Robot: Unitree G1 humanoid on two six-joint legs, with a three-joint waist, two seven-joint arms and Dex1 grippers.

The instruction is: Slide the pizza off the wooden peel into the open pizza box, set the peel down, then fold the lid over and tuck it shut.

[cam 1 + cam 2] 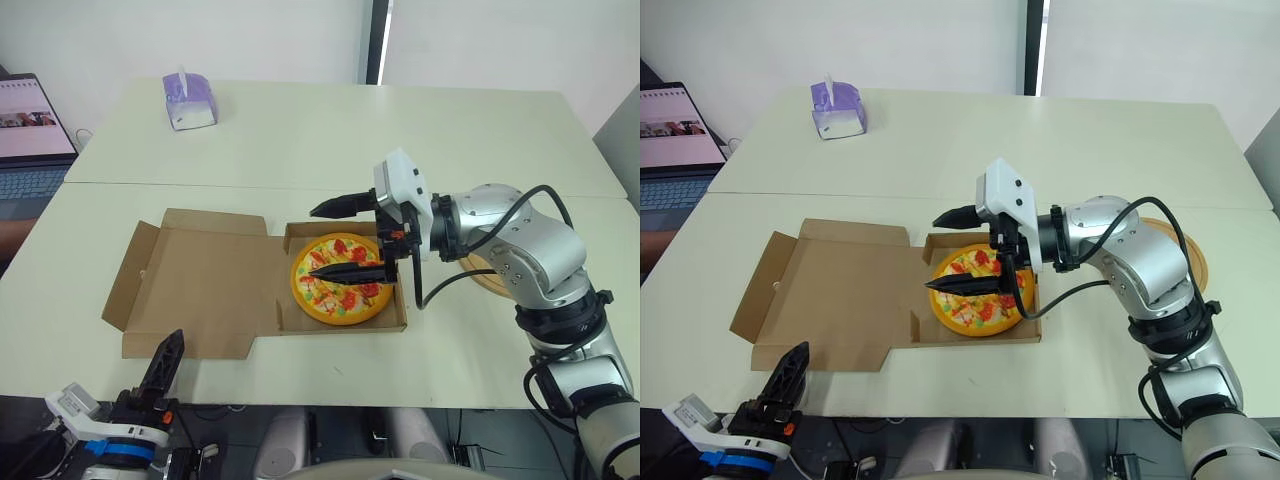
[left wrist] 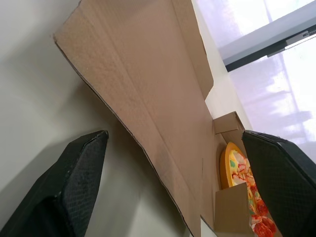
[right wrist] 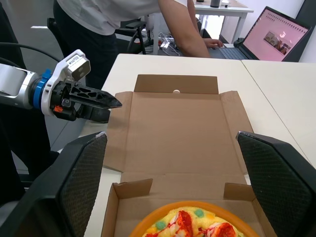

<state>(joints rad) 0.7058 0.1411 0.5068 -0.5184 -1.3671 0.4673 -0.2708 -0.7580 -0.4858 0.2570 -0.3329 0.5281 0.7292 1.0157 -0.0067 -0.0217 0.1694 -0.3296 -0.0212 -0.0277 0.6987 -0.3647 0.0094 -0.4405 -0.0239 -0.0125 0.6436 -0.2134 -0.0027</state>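
Observation:
The toy pizza (image 1: pixel 338 290) lies in the tray of the cardboard pizza box (image 1: pixel 396 322), whose lid (image 1: pixel 200 285) is spread flat on the table to the tray's left. My right gripper (image 1: pixel 311 241) hovers open over the pizza, one finger above its far edge and one across its middle, holding nothing. Behind my right forearm, the round wooden peel (image 1: pixel 1188 252) rests on the table. My left gripper (image 1: pixel 165 362) stands open just off the table's front edge, close to the lid's near corner (image 2: pixel 64 37).
A purple tissue box (image 1: pixel 188 100) stands at the far left of the table. A laptop (image 1: pixel 30 130) is open on a side desk to the left, where a person (image 3: pixel 173 24) leans over. A seam (image 1: pixel 250 186) runs across the table behind the box.

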